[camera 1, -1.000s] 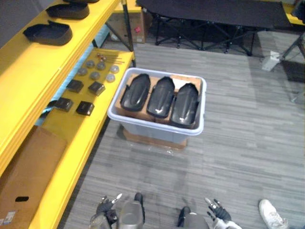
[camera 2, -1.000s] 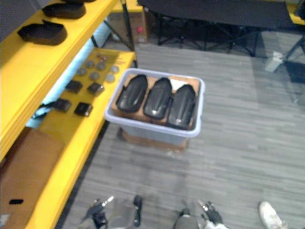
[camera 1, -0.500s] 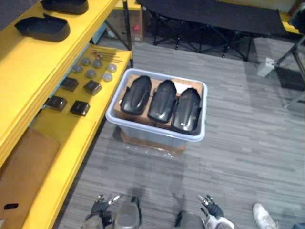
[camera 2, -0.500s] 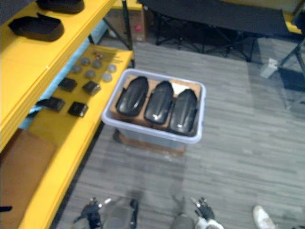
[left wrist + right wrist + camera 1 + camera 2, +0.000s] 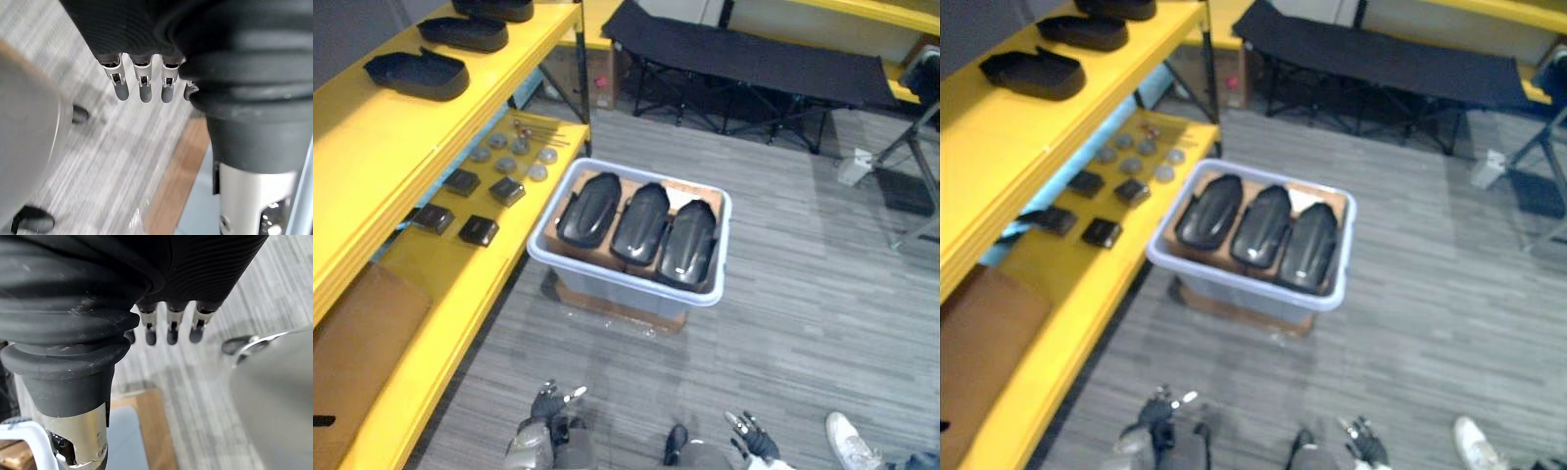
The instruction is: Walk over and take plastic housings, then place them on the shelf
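Three plastic housings (image 5: 641, 223) side by side in a pale tub (image 5: 607, 292) on grey striped floor (image 5: 803, 294) before us, more housings (image 5: 416, 73) on the yellow shelf (image 5: 362, 166) at left, perhaps a folding cot (image 5: 754, 61) beyond, our left hand (image 5: 548, 403) and right hand (image 5: 750, 443) low, fingers (image 5: 142, 87) relaxed, empty.

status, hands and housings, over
Left hand, right hand open, empty, low. Three plastic housings in grey bin ahead. Person's shoe on floor at right.
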Controlling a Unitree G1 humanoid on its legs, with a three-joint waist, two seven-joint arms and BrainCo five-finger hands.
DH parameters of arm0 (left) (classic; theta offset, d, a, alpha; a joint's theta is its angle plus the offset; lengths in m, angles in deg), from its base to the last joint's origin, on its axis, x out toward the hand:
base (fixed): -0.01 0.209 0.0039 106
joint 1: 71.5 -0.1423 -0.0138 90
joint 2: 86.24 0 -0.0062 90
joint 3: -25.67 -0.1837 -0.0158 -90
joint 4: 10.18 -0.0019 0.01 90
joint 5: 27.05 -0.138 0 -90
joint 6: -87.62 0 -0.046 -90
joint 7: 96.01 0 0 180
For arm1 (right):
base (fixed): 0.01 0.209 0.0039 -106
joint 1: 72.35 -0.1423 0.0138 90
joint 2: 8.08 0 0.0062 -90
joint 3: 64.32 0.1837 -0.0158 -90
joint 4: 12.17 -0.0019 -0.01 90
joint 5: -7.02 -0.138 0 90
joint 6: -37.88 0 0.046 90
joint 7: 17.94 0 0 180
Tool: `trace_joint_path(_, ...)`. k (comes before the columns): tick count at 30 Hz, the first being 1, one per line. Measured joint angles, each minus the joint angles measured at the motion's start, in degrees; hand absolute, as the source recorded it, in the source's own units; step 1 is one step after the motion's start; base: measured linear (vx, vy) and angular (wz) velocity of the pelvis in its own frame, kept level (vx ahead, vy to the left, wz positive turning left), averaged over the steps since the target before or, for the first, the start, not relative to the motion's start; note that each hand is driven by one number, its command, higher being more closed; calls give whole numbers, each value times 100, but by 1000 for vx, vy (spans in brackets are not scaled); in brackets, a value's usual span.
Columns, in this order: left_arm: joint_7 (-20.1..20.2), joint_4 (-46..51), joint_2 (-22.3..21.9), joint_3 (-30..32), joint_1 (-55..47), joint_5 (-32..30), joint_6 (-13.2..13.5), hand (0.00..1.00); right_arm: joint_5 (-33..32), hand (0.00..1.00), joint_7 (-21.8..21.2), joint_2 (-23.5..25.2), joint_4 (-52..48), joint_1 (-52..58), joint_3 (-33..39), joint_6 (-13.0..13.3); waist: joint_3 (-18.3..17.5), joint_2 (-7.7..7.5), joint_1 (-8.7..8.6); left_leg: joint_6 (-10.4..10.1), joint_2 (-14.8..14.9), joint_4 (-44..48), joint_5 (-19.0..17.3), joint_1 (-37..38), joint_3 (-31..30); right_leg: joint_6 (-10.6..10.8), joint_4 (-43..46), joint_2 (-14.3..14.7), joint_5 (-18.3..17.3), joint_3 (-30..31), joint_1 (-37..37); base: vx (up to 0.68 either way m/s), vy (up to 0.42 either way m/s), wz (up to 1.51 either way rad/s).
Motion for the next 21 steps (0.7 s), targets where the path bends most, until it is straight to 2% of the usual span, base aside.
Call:
trace_joint_path(2, -13, 5, 32, 18, -94, -104, 67, 0, -148, 0, 231, 1, 1, -75, 3, -2, 54, 53, 7, 12, -33, -130, 69, 9, 43, 0, 38, -35, 4, 56, -84, -6, 16, -13)
trace_joint_path(5, -27, -2, 148, 86, -279, -298, 144, 0, -401, 0, 400, 1, -5, -118, 23, -4, 61, 46, 17, 14, -29, -284, 69, 211, 310, 0, 96, -37, 3, 340, -162, 9, 29, -36)
trace_joint_path(6, 29, -236, 222, 2, -234, -437, 553, 0, 107, 0, 378, 12, 146, 43, 48, -61, 50, -20, -50, 101, -151, -233, 9, 292, 377, 75, -64, -122, 117, 452, -66, -4, 6, -9)
trace_joint_path(14, 54, -235, 221, 20, -233, -437, 517, 0, 96, 0, 350, 16, 144, 42, 50, -99, 50, -24, -42, 100, -156, -241, 9, 269, 385, 83, -56, -141, 122, 440, -101, 0, 0, 0)
trace_joint_path(16, 62, -233, 218, 56, -219, -423, 445, 0, 85, 0, 286, 32, 131, 29, 49, -144, 38, -41, -40, 102, -164, -232, 11, 163, 388, 86, 1, -160, 119, 437, -230, 0, 0, 0)
trace_joint_path(17, 62, -232, 219, 71, -194, -315, 323, 0, 103, 0, 240, 54, 124, 30, 48, -174, 41, -51, -40, 123, -191, -230, 32, 50, 369, 92, 40, -189, 118, 432, -343, -18, 13, 6)
trace_joint_path(21, 67, -245, 223, 135, -179, 188, 122, 0, 77, 0, 147, 60, 114, 16, 33, -287, 64, -92, -25, 178, -308, -369, 170, -111, 236, 127, 41, -305, 127, 266, -445, -2, 20, 24)
